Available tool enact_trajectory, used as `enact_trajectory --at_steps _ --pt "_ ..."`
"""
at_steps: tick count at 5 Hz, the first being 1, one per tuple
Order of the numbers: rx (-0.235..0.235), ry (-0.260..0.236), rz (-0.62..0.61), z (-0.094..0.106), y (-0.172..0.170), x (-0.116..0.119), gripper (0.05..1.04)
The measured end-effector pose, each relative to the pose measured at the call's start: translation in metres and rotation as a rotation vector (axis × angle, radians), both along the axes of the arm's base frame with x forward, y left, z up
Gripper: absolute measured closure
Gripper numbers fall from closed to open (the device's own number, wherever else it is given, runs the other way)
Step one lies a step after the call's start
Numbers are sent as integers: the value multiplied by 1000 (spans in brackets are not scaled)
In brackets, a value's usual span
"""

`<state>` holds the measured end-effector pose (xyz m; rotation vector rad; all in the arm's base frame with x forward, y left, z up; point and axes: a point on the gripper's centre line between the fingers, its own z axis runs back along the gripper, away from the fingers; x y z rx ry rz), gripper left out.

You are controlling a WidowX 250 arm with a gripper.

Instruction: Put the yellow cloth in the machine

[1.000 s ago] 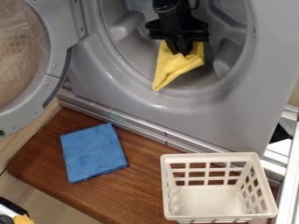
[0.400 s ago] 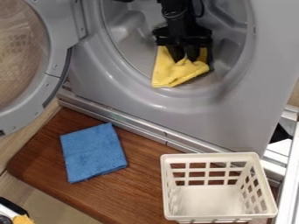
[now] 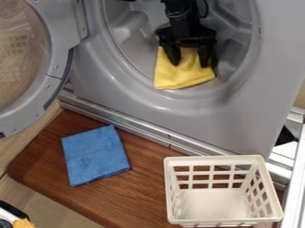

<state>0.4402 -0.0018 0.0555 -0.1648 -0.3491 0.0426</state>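
The black gripper (image 3: 189,64) hangs inside the round opening of the machine (image 3: 250,120), at about 1 o'clock of the view. Its two fingers are standing apart, over the yellow cloth (image 3: 179,79), which lies in the lower part of the opening. The door (image 3: 58,67) is open at 10 o'clock. Between 7 and 8 o'clock, a folded blue cloth (image 3: 95,156) lies on the wooden board (image 3: 143,196), and at 5 o'clock there is a white basket (image 3: 214,159).
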Motion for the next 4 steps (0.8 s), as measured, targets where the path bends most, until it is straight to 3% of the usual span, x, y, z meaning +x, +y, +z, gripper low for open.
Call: enact_trajectory --at_steps 2,3,4 --pt "0 -45 -16 12 -15 -12 85" --pt "-7 -70 -21 30 -18 -28 85" --pt "-33 -72 -7 36 -21 -50 85"
